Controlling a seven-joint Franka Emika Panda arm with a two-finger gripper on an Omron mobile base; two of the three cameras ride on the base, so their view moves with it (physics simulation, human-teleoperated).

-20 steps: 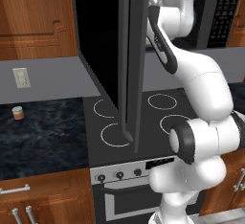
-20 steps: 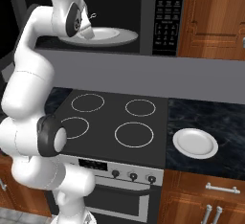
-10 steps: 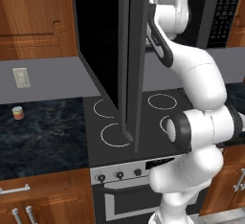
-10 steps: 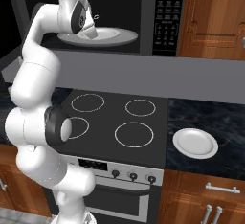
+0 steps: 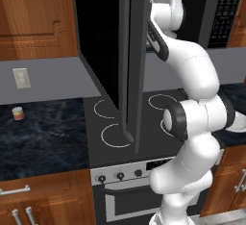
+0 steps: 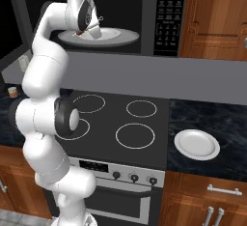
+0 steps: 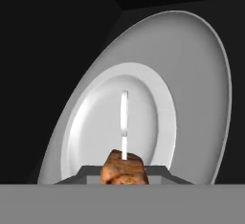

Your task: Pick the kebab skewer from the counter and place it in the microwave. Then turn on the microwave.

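Note:
My gripper [image 6: 90,29] reaches into the open microwave [image 6: 166,17], just above the white plate [image 6: 118,35] inside it. It is shut on the kebab skewer [image 7: 122,169], whose lumpy brown meat sits between the fingers while its thin pale stick points out over the plate [image 7: 143,122]. From the right base, the skewer [image 6: 79,33] is a small reddish bit under the hand. In the left base view, the microwave door [image 5: 132,60] hides the hand. The counter [image 5: 43,132] lies on both sides of the stove.
The open microwave door juts out over the black stovetop [image 6: 120,123], left of my arm. A white plate [image 6: 196,144] lies on the counter [image 6: 212,119] to the right. A small striped cylinder [image 5: 18,113] stands at the far left by the wall.
My hand has pushed slightly further into the microwave over the plate, and the arm's elbow has swung with it. The skewer stays in the grip.

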